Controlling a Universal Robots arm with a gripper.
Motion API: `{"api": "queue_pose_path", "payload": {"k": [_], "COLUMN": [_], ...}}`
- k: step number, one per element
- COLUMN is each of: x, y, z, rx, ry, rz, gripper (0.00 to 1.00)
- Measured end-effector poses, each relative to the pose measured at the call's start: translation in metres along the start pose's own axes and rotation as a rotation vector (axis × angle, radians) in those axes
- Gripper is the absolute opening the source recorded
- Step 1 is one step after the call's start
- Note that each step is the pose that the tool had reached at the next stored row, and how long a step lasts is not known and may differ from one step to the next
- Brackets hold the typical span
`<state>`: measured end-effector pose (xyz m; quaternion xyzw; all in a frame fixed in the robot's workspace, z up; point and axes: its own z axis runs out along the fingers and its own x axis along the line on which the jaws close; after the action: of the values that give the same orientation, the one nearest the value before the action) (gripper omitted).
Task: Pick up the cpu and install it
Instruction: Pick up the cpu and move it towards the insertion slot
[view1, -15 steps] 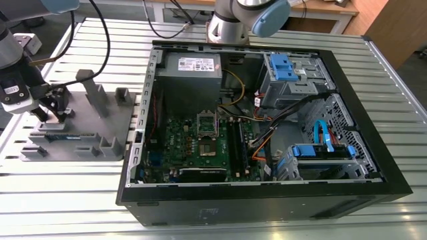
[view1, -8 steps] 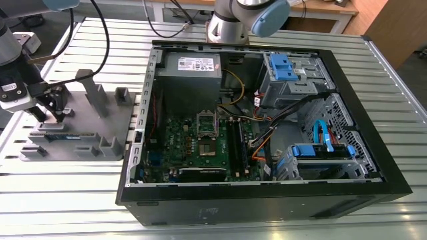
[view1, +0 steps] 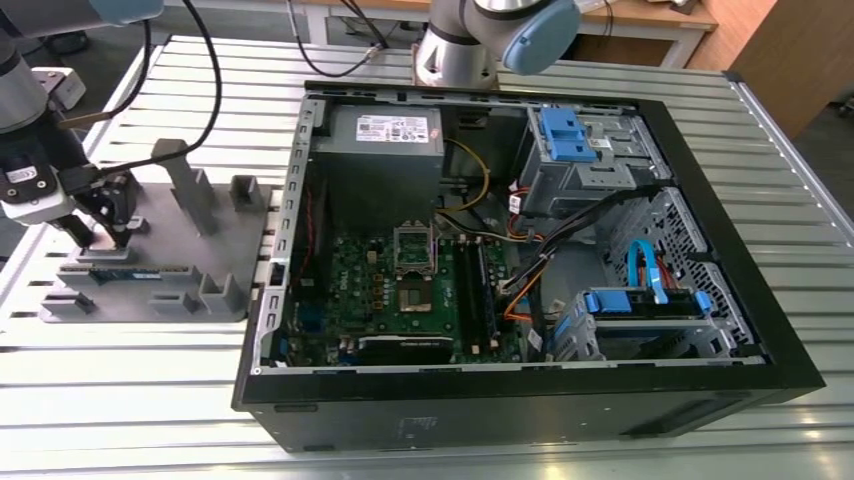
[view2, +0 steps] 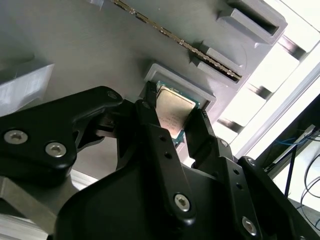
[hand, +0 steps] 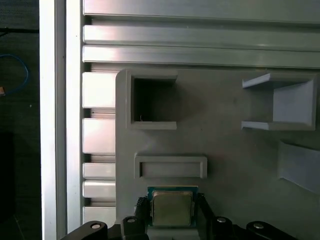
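Shiny metal cpu on matt grey plastic holder.

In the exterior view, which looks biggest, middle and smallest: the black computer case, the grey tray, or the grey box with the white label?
Largest: black computer case.
Then: grey tray.
Smallest: grey box with the white label.

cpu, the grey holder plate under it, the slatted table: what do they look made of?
cpu: silver-grey metal lid with a dull sheen, on a thin green board, likely laminate.
holder plate: uniform matte grey with formed pockets, probably plastic, perhaps printed.
table: bright ribbed slats with strong glare, looks like bare aluminium profile.
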<state>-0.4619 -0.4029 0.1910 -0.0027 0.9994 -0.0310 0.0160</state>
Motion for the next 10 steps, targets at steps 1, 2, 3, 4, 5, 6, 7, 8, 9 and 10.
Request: {"api": "queue_pose_path", "payload": {"k": [1, 2, 3, 4, 5, 6, 7, 8, 9, 10], "x": [0.0, 0.0, -0.0001, 0.0, -0.0001, 0.0, 0.0, 0.0, 0.0001, 0.0001], "y": [0.0003, 0.0005, 0.0006, 0.0006, 0.0007, 0.0008, 0.0008, 0.0009, 0.0009, 0.0009], "z": [0.0002, 0.0003, 0.0004, 0.0005, 0.0011, 0.0018, 0.0025, 0.0032, 0.0037, 0.0041], "rx": [0.0, 0.0, 0.0, 0.0002, 0.0, 0.0, -0.0001, 0.0, 0.0, 0.0001], "ry": [0.0, 0.0, 0.0001, 0.0004, 0.0001, 0.0, -0.0001, 0.0, 0.0, 0.0002], "rz": [0.0, -0.001, -0.001, -0.001, -0.001, -0.001, -0.001, -0.001, -0.001, -0.001], "gripper": [0.47, 0.47, 0.47, 0.47, 0.47, 0.47, 0.47, 0.47, 0.47, 0.47]}}
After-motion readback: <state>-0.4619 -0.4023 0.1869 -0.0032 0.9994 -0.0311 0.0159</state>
